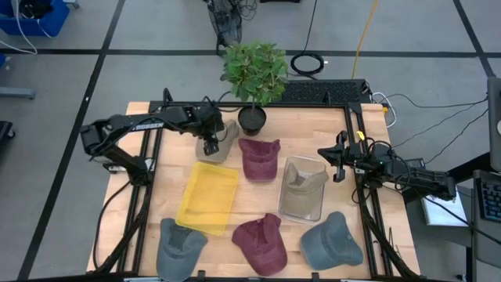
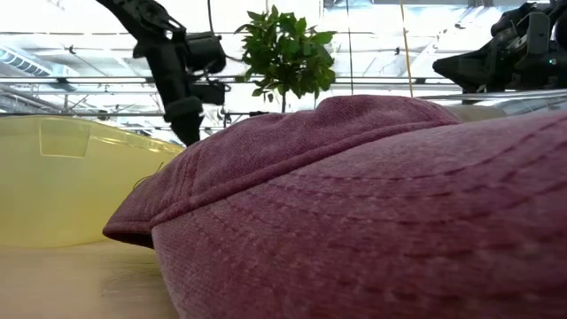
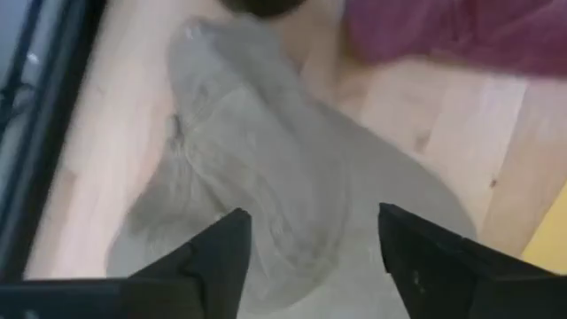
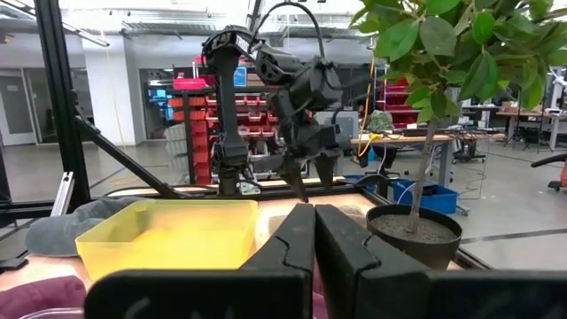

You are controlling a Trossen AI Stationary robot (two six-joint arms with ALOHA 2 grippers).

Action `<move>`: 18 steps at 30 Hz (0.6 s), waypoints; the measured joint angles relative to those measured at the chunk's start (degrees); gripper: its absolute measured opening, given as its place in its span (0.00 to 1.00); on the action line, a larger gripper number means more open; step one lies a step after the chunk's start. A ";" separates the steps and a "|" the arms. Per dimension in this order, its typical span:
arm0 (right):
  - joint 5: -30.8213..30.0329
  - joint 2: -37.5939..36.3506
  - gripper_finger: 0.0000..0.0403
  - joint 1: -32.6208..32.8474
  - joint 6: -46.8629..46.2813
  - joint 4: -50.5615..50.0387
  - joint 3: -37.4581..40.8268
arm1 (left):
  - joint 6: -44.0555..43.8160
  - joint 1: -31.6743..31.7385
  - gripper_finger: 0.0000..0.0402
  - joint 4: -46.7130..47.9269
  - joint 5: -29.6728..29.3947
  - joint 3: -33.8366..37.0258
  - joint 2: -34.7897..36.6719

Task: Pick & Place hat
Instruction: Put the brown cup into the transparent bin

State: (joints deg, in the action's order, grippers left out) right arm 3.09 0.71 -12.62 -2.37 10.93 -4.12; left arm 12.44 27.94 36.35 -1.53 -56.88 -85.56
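A beige hat lies flat on the table's far left part, beside the plant pot. It fills the left wrist view. My left gripper hangs open just above it, pointing down, one finger on each side of the crown, and appears to touch nothing. The right wrist view shows it across the table. My right gripper waits shut near the right edge, beside a clear bin that holds another beige hat.
A yellow bin sits left of centre. A maroon hat lies right of the beige one, and a potted plant stands at the far edge. Along the near edge lie a grey hat, a maroon hat and a blue-grey hat.
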 joint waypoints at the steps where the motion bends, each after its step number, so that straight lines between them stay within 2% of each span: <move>1: 0.02 0.00 0.00 0.00 0.00 0.01 0.00 | 0.31 0.04 0.64 -0.43 -0.01 0.00 -0.69; 7: 0.09 0.01 0.00 0.00 0.00 -0.01 0.00 | 2.24 0.30 0.70 -0.91 -0.05 0.00 -4.15; 18: 0.17 0.02 0.00 -0.01 -1.32 -0.03 0.02 | 4.56 0.66 0.68 -1.30 -2.87 -0.07 -8.43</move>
State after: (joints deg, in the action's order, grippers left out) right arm 3.27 0.73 -12.64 -3.69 10.90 -4.10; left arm 17.00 28.61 35.05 -4.40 -56.95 -94.00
